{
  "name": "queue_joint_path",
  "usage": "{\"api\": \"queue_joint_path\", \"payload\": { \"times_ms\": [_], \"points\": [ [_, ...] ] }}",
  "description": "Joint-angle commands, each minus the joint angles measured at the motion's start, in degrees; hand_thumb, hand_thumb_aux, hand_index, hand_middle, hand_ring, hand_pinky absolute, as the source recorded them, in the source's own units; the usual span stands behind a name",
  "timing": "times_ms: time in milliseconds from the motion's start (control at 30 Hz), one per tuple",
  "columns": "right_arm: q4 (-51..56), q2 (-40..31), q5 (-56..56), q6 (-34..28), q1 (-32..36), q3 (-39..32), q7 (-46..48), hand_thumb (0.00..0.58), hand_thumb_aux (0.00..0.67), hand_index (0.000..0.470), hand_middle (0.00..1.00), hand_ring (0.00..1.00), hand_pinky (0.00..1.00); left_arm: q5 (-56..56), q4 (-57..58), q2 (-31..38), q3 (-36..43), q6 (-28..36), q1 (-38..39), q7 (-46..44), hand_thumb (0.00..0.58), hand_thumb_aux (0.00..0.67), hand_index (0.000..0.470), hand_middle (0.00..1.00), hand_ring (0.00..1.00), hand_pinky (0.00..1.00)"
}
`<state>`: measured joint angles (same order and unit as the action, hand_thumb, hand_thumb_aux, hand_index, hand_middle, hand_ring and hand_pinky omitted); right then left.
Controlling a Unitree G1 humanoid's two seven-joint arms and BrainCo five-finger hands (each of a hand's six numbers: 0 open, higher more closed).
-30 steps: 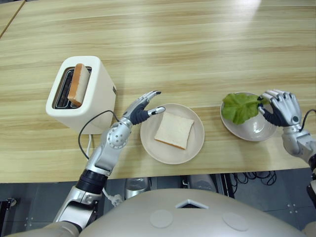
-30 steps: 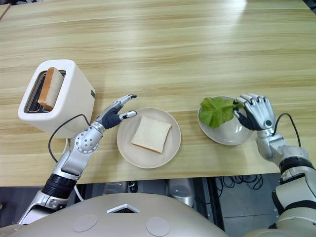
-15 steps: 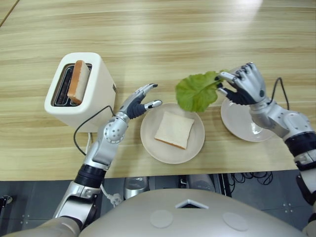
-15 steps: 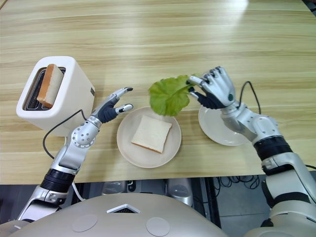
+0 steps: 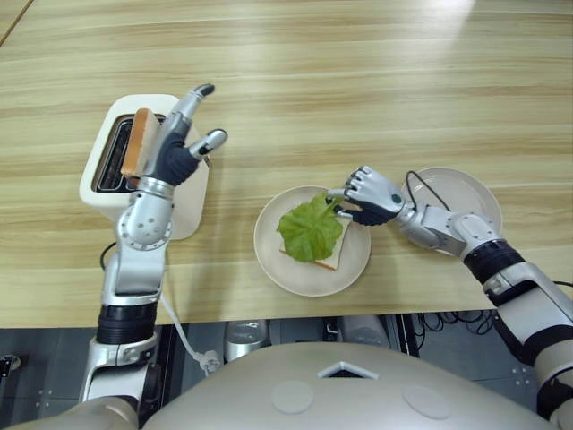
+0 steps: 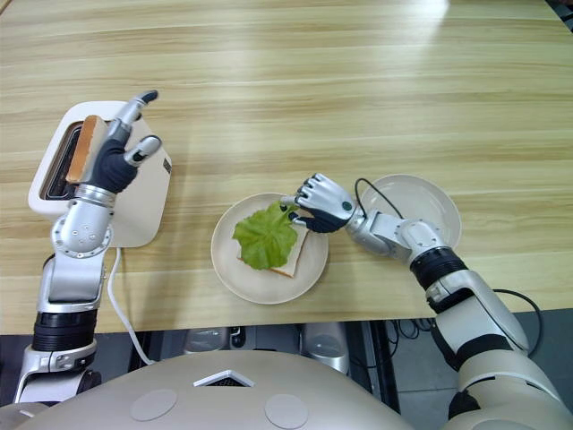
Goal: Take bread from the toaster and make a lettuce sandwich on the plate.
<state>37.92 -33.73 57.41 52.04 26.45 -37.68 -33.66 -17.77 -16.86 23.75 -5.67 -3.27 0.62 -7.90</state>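
A white toaster [image 5: 107,184] stands at the left with a browned bread slice [image 5: 139,143] upright in its slot. My left hand [image 5: 179,148] hovers over the toaster's right side, just beside that slice, fingers spread and holding nothing. On the beige plate [image 5: 269,260] lies a white bread slice [image 6: 293,261], mostly covered by a green lettuce leaf [image 5: 309,228]. At the plate's right rim, my right hand [image 5: 367,195] is low, its fingers curled and pinching the leaf's right edge.
An empty white dish [image 5: 457,190] sits right of the plate, behind my right forearm. The toaster's cord [image 5: 175,313] hangs over the table's front edge [image 5: 295,312]. Bare wooden tabletop stretches across the far half.
My right hand carried the lettuce leaf from the dish leftward and lowered it onto the bread on the plate. My left hand rose from beside the plate up to the toaster.
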Motion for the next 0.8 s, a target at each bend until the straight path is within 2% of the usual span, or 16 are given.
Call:
{"api": "queue_joint_path", "payload": {
  "times_ms": [33,367,767,800],
  "points": [
    [1.8,1.1,0.7,-0.2,0.2,-1.4,3.2,0.580,0.670,0.460,1.00,1.00,1.00,0.2,0.7,0.5,-1.2,0.0,1.1,0.1,0.000,0.000,0.000,0.00,0.00,0.00],
    [4.1,0.6,0.8,-3.2,2.2,-0.2,2.0,0.580,0.670,0.460,1.00,1.00,1.00,2.3,-2.6,0.9,-4.9,-1.8,2.5,0.5,0.000,0.000,0.000,0.00,0.00,0.00],
    [3.5,0.4,1.7,-4.9,2.6,-0.1,0.0,0.580,0.670,0.460,1.00,1.00,1.00,0.3,2.7,2.8,-7.2,-2.4,2.1,2.1,0.000,0.000,0.000,0.00,0.00,0.00],
    [3.6,0.4,2.1,-5.2,2.5,-0.3,0.0,0.509,0.436,0.299,0.72,0.72,0.72,0.3,2.8,3.2,-7.7,-2.4,2.1,2.3,0.000,0.000,0.000,0.00,0.00,0.00]
  ]
}}
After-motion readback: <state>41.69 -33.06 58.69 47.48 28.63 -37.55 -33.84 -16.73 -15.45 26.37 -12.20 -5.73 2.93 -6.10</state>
